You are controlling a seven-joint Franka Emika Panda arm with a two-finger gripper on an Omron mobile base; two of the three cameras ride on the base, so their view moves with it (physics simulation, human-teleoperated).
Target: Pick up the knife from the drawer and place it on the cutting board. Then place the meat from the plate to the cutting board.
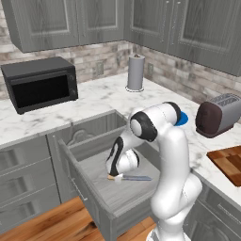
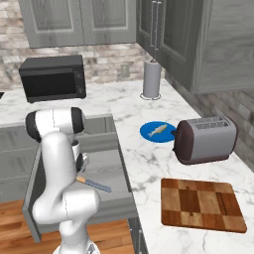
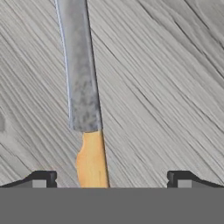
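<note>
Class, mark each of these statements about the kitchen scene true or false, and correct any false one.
1. The knife lies in the open drawer. True.
2. The gripper has closed on the knife. False: the fingers stand apart either side of the handle.
3. The meat is on the cutting board. False: it lies on the blue plate.
4. The toaster stands between plate and cutting board. True.
5. The microwave door hangs open. False: it is shut.

even, bright rendered light — soft shadows, slightly pixelated.
</note>
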